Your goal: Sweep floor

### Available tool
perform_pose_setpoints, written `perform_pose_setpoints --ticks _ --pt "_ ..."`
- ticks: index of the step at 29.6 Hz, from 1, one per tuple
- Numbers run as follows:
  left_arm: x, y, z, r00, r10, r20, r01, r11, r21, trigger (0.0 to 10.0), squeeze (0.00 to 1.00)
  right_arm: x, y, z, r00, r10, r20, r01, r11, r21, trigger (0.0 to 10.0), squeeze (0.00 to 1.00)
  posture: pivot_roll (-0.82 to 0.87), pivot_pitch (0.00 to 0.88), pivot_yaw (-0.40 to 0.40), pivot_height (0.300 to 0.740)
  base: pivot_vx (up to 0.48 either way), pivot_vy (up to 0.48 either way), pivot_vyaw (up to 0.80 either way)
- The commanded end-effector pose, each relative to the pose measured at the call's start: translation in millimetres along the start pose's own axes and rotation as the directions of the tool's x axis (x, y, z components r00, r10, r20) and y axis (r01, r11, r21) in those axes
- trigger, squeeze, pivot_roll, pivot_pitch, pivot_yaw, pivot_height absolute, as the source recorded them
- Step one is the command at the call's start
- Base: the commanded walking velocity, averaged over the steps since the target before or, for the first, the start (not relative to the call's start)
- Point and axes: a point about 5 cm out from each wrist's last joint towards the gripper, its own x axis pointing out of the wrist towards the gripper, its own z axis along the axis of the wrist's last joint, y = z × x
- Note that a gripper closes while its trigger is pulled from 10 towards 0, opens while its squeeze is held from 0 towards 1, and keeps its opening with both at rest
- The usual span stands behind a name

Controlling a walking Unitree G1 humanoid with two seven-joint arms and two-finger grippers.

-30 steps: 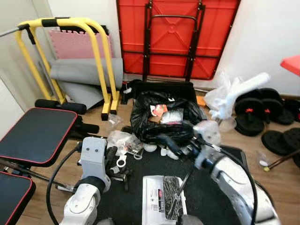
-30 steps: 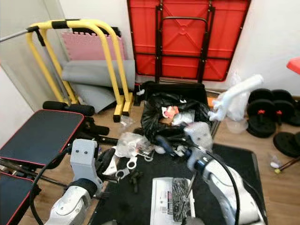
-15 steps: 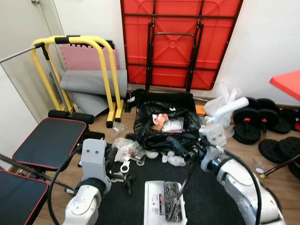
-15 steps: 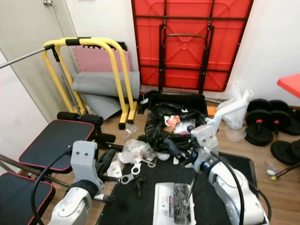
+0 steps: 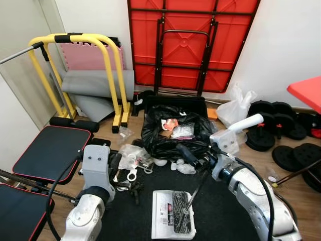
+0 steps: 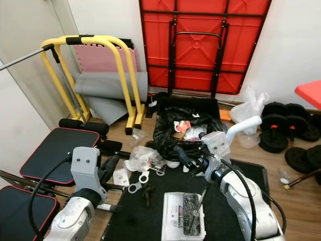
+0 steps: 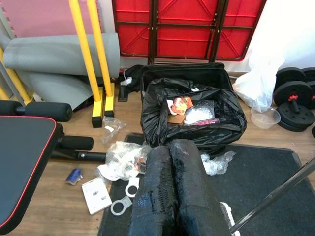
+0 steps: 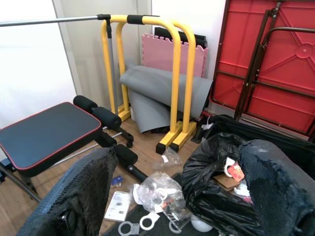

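Observation:
A black-bristled brush (image 5: 179, 218) lies on a white dustpan (image 5: 163, 223) on the black mat (image 5: 225, 211). Its thin metal rod (image 5: 196, 187) slants up toward my right wrist. My right gripper (image 5: 195, 156) hovers open over the litter in front of the black rubbish bag (image 5: 175, 133); its fingers (image 8: 78, 196) are spread wide with nothing between them. My left gripper (image 7: 171, 147) is shut and empty, held above clear wrappers (image 5: 131, 153) and white rings (image 5: 130, 175) at the mat's edge. White clumps (image 5: 186, 169) lie beside the bag.
Yellow dip bars (image 5: 108, 65) and a grey rolled mat (image 5: 93, 83) stand at the back left, with a black bench (image 5: 47, 148) at the left. A folded red table (image 5: 193, 45) leans on the wall. Weight plates (image 5: 271, 138) and a white bag (image 5: 235, 108) are at the right.
The whole view has shifted as the camera rose and pulled back. Both arms hold much the same pose, and the brush stays on the dustpan.

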Motion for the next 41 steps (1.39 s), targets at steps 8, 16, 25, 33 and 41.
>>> perform_pose_setpoints --ticks 8,16,25,33,41 --pt "3.2 6.1 -3 0.999 0.047 0.001 -0.047 0.998 0.041 10.0 0.00 4.1 -1.6 1 0.999 -0.032 0.008 0.032 0.999 0.014 10.0 0.00 -0.08 0.000 -0.068 0.740 0.000 0.000 0.00" --pt "5.7 8.9 -2 0.998 0.063 0.010 -0.063 0.996 0.060 10.0 0.00 6.0 -9.6 4 0.991 -0.130 -0.013 0.130 0.991 -0.027 10.0 0.00 -0.09 0.000 -0.056 0.740 0.000 0.000 0.00" --pt "6.5 6.8 -4 0.999 0.050 0.010 -0.051 0.997 0.057 10.0 0.00 5.2 3.8 0 1.000 -0.021 -0.012 0.020 0.999 -0.037 10.0 0.00 -0.09 0.000 -0.064 0.740 0.000 0.000 0.00" --pt "6.7 7.2 -12 0.998 0.059 -0.004 -0.059 0.998 0.006 10.0 0.00 5.2 0.2 -5 1.000 -0.021 0.011 0.020 0.997 0.073 10.0 0.00 -0.09 0.000 -0.062 0.740 0.000 0.000 0.00" --pt "9.1 9.3 -15 0.997 0.076 -0.002 -0.076 0.997 -0.015 10.0 0.00 8.8 0.7 -6 1.000 -0.009 0.017 0.007 0.996 0.091 10.0 0.00 -0.09 0.000 -0.066 0.740 0.000 0.000 0.00"
